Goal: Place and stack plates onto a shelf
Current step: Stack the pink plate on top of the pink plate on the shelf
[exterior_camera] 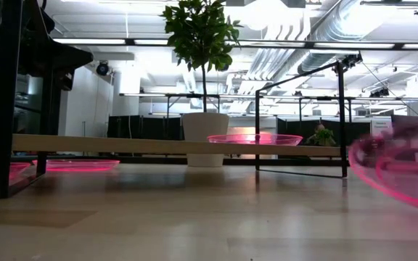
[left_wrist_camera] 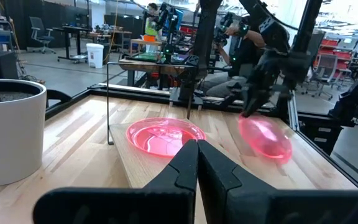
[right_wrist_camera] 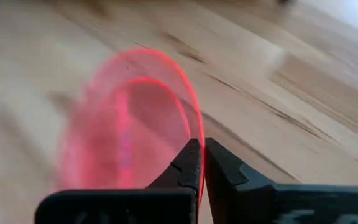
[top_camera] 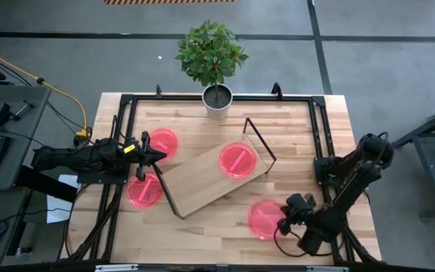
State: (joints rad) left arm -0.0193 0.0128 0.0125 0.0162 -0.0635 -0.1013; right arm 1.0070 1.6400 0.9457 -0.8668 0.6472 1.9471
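A pink plate [top_camera: 238, 160] lies flat on the light-wood shelf [top_camera: 202, 185], which stands slantwise mid-table on black wire legs. Two more plates [top_camera: 161, 143] [top_camera: 144, 190] rest flat on the table by the shelf's left end. My left gripper [top_camera: 157, 156] is shut and empty, and it hovers between those two plates, pointing at the shelf; in its wrist view the shut fingers [left_wrist_camera: 197, 155] face the shelf plate [left_wrist_camera: 165, 135]. My right gripper [top_camera: 285, 221], near the table's front right, is shut on the fourth plate [top_camera: 264, 219]. My right gripper pinches the fourth plate by its raised rim [right_wrist_camera: 197, 134] on the side toward the table's right, both fingers shut on that edge. The fingers come from the table's right near corner, slanting down. The plate [left_wrist_camera: 265, 137] is tilted, held edge up; whether its low edge touches the table, I cannot tell.
A white pot with a leafy plant [top_camera: 217, 98] stands at the table's far edge behind the shelf. A black frame [top_camera: 317, 128] runs along the table's sides. Bare tabletop [top_camera: 225, 227] lies in front of the shelf. People and workbenches show in the room beyond.
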